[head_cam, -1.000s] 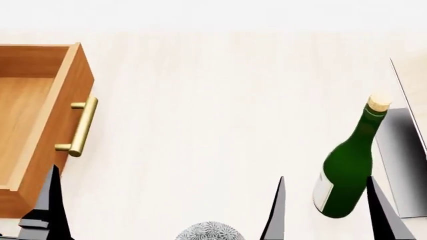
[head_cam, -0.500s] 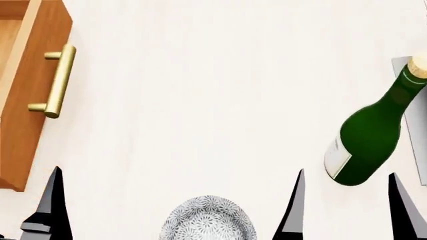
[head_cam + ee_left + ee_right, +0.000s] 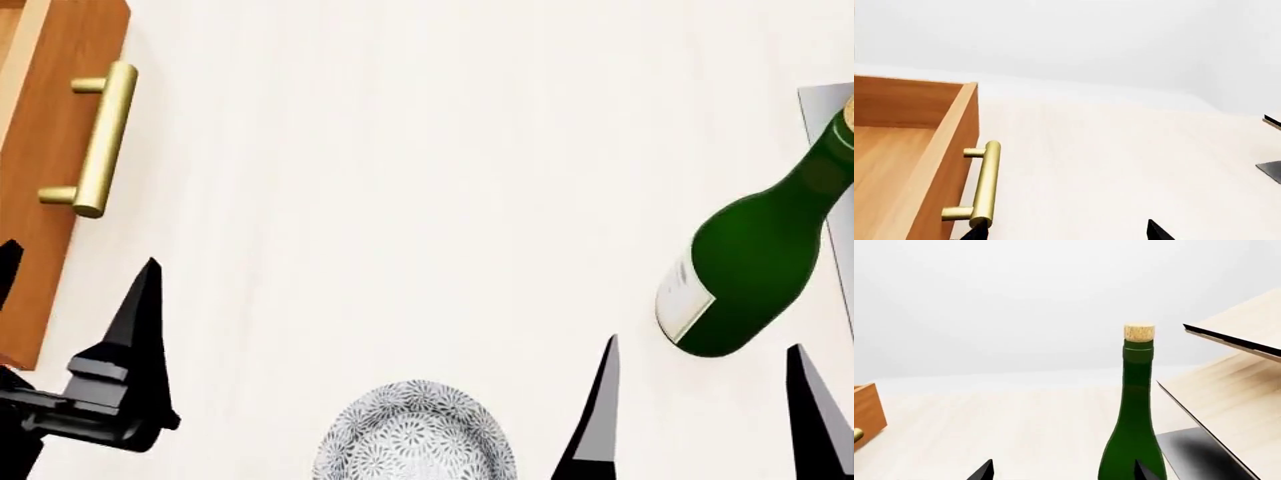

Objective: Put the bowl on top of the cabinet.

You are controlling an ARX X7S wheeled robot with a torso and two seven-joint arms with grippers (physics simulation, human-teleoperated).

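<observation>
One small round bowl (image 3: 415, 433), white with a fine grey-blue floral speckle over its whole surface, sits on the pale, faintly wood-grained worktop (image 3: 400, 200) at the near edge of the head view, between the two arms and touching neither. One warm orange-brown wooden cabinet (image 3: 47, 150) stands at the far left, its box drawer open at the top with a smooth flat floor inside; a single brass-gold bar handle (image 3: 984, 185), a round rod on two short posts, runs along the drawer front. One dark green glass bottle (image 3: 1134, 425) with a cork stopper and a white label stands upright at the right, just beside a pale plywood rack (image 3: 1234, 390) with a dark grey base. The left gripper (image 3: 74, 330) shows thin, black, pointed fingers held apart near the cabinet's corner. The right gripper (image 3: 707, 420) has its two black tapered fingers apart as well, near the bottle's base.
</observation>
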